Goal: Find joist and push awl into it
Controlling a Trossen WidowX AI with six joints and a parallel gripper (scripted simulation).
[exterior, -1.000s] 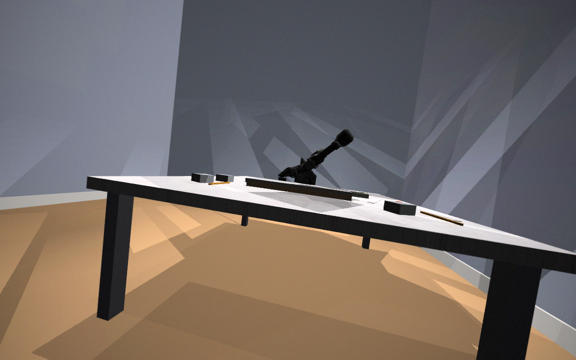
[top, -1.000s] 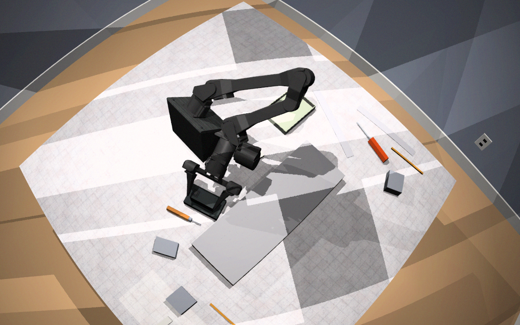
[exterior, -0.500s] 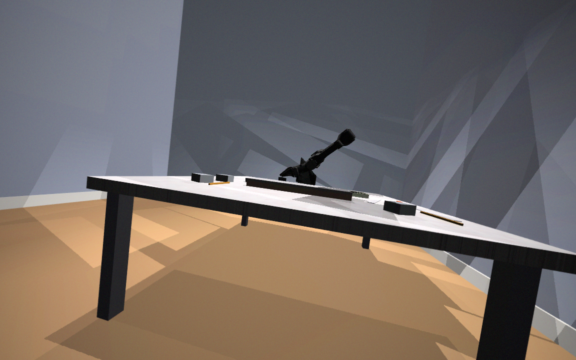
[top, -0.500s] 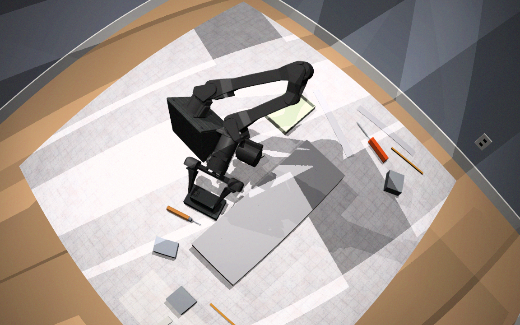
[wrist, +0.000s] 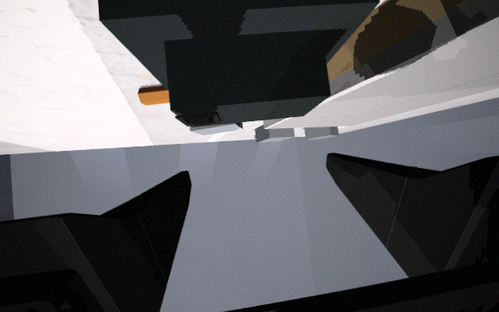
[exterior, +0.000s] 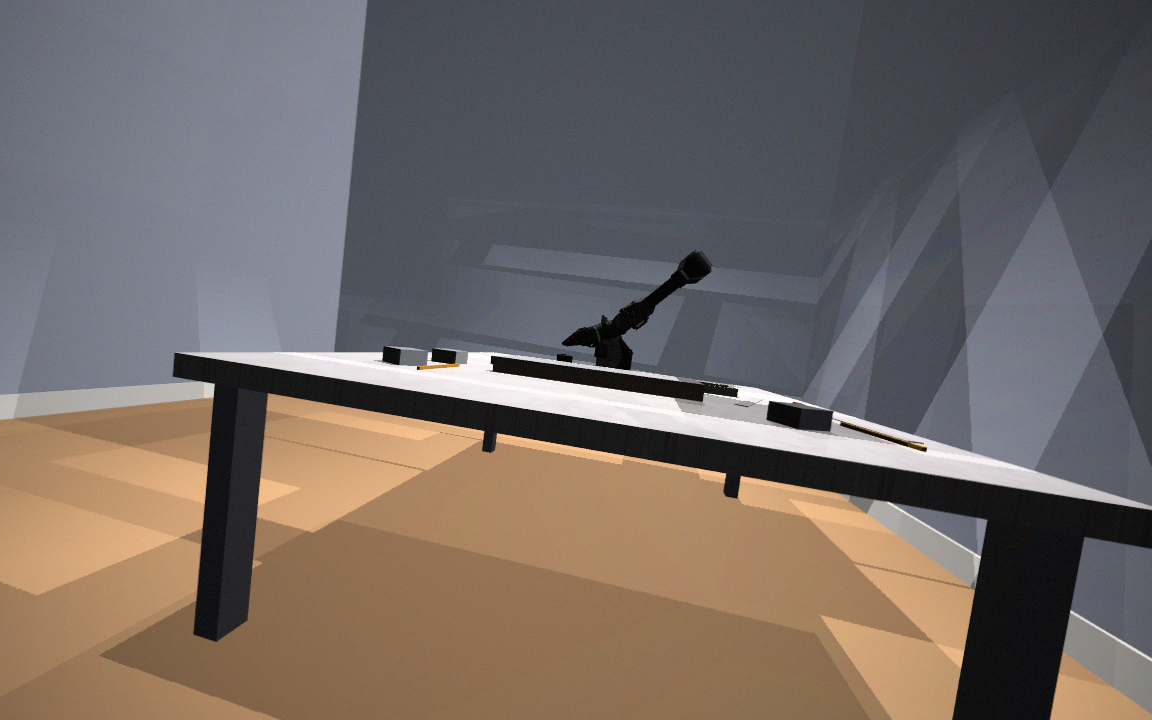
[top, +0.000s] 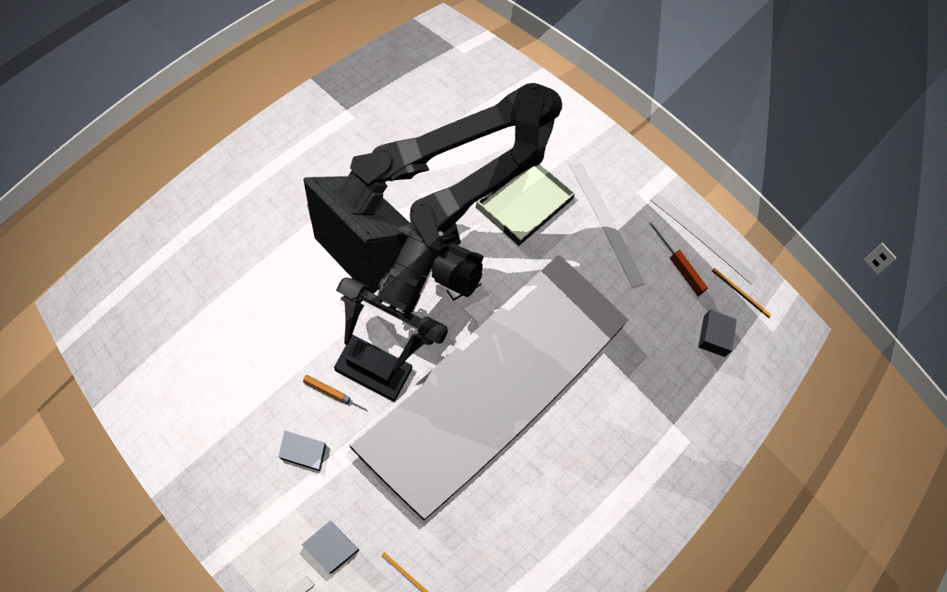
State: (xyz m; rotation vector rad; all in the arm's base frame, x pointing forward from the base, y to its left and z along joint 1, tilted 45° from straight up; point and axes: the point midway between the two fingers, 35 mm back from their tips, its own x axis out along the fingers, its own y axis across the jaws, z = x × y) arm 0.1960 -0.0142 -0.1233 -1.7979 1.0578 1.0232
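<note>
The jaws [top: 374,353] [exterior: 569,342] stand wide with nothing between them, their tips close by the stud finder [top: 374,367] [exterior: 564,357] [wrist: 249,69] — the dark stepped block on the desk [top: 190,316] [exterior: 652,447] [wrist: 37,78]. In the wrist view it lies past the tips, toward the upper edge. Its long axis runs much the same way as the line from one tip to the other, so the jaws face its length rather than its narrow side. That is the relation the coming grasp turns on: the raised upper part looks a tight fit end to end, and a quarter turn of the wrist may suit it better. Whether the tips touch it, I cannot tell.

Just beyond the finder lies an orange-handled tool [top: 325,387] [wrist: 154,96], probably the awl, its thin point toward the floor panel [top: 491,390] [exterior: 598,377] [wrist: 427,87]. The panel is near the finder too, on its other side.

Farther off, the pale green tray [top: 547,219] [exterior: 721,388] sits past one end of the panel, partly under the arm [top: 477,183] [exterior: 661,291]. Well apart, beyond the tray, is a red-handled tool [top: 688,272] — likely to be left alone. The job seems to be at its start, with the finder to be gripped first.
</note>
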